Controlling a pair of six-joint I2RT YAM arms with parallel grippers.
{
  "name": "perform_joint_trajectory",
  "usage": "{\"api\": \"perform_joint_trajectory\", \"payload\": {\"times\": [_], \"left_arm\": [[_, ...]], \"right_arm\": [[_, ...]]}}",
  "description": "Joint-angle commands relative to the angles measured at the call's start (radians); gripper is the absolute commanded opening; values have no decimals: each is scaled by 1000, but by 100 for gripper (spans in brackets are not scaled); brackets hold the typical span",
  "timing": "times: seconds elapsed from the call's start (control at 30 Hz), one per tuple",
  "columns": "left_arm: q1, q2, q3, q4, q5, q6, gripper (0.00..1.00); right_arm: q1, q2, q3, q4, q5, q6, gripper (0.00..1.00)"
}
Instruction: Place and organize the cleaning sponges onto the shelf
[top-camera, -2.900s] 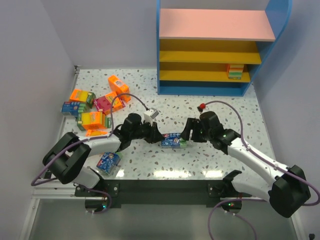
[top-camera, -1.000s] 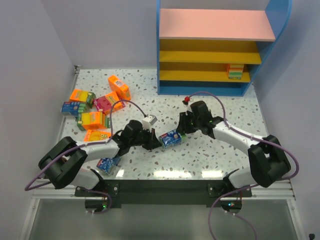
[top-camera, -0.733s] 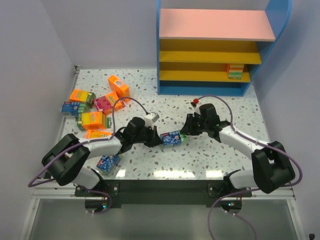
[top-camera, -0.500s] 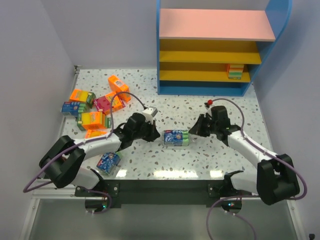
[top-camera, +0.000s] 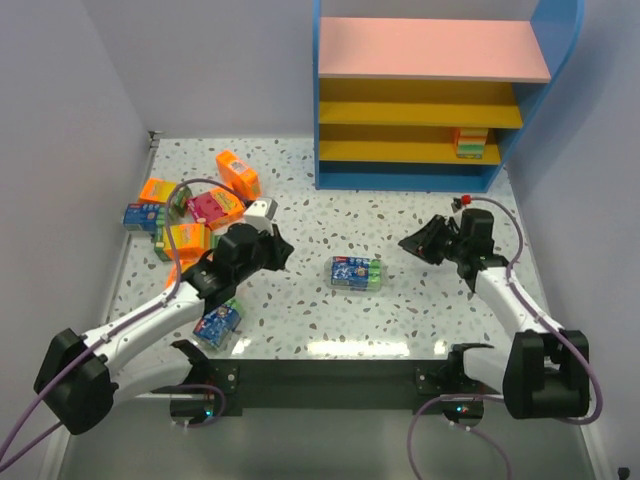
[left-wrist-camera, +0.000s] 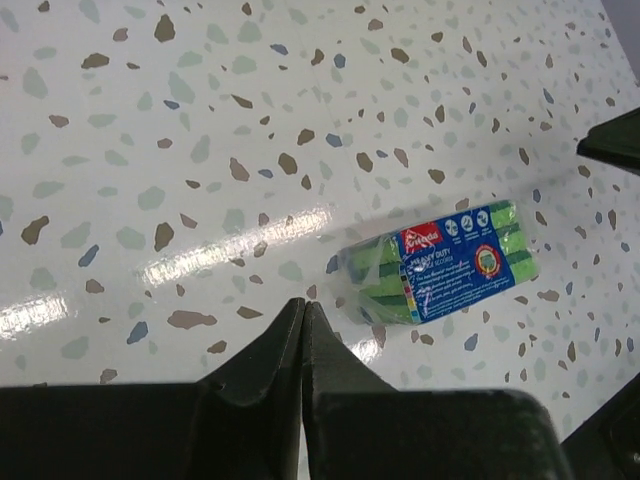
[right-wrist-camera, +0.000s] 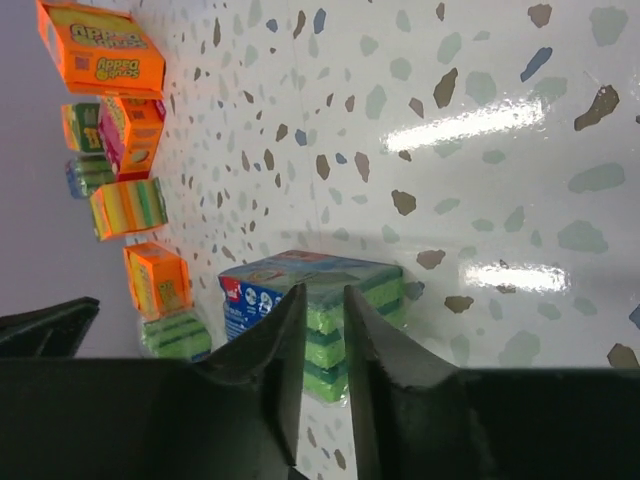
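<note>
Now that both arms have drawn back, the blue sponge pack (top-camera: 356, 272) lies free at frame centre, well short of the shelf (top-camera: 430, 100) at upper right. The left gripper (top-camera: 279, 249) is pressed together on nothing; the right gripper (top-camera: 408, 243) stands slightly apart, empty. Judgement: the pack still needs to be picked up.

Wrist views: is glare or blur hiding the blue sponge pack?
Left wrist: a glare streak on the table lies beside the blue pack, label readable. Right wrist: two glare patches sit clear of the pack, which the dark fingers partly cover.
</note>
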Motion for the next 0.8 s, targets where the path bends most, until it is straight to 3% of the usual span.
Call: {"api": "perform_joint_trajectory", "payload": {"times": [0.0,0.03,0.23,0.43,0.77], "left_arm": [[6,16,-39,4,51,1,6],[6,22,-51,40,62,-2,6],[6,80,-51,111,139,-13,5],[6,106,-46,140,154,-13,4],[5,226,-25,267,220,-25,0]], "right_arm": [[-1,-89,68,-145,-36,-170,34],[-2,-100,70,-171,-40,-191,43],[62,-134,59,-282,-8,-290,64],[203,-56,60,-225,88,-267,68],[268,101,34,-64,115,-235,67]]}}
